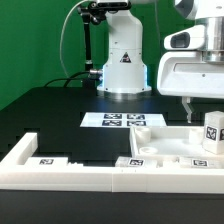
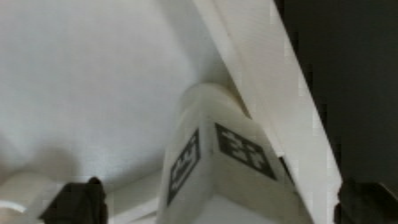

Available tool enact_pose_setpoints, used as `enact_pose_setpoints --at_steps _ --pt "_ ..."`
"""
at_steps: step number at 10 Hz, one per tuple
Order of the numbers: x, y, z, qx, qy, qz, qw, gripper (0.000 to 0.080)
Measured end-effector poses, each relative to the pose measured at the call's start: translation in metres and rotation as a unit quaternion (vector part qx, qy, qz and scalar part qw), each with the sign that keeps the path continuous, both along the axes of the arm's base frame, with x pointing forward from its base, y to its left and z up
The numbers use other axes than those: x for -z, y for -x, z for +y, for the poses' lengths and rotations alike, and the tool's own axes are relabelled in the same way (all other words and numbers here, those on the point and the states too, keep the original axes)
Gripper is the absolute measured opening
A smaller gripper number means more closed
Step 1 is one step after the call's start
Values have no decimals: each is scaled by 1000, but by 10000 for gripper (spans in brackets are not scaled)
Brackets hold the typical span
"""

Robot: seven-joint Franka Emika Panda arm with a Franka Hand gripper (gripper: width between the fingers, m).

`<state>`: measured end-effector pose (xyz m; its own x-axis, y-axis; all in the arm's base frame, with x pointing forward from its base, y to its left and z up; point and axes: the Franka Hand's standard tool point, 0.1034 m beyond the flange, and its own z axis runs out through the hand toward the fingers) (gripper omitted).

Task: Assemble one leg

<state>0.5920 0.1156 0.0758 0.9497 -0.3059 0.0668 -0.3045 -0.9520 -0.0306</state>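
Note:
The leg (image 1: 212, 133), a short white post with a black-and-white tag, stands upright on the wide flat white panel (image 1: 160, 146) at the exterior view's right edge. My gripper (image 1: 206, 108) hangs just above and around its top, with one finger (image 1: 187, 110) showing beside it. In the wrist view the leg (image 2: 222, 160) lies between my two dark fingertips (image 2: 80, 200), with a gap on each side. The gripper (image 2: 222, 205) is open and not touching the leg. The panel's raised edge (image 2: 267, 70) runs beside the leg.
The marker board (image 1: 122, 121) lies on the black table in front of the robot base (image 1: 122, 65). A long white rail with small tags (image 1: 60, 170) runs along the table's front. A green wall stands behind.

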Motion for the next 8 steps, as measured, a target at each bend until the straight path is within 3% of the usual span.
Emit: enact_pose_setpoints --at_steps 2,6,7,8 --pt "-1 1 4 -122 19 1 992 649" --pt "-1 0 -3 -299 36 2 954 649" --pt "-1 -1 -4 -340 42 2 940 529" --pt "-2 -1 -5 -358 44 2 933 529"
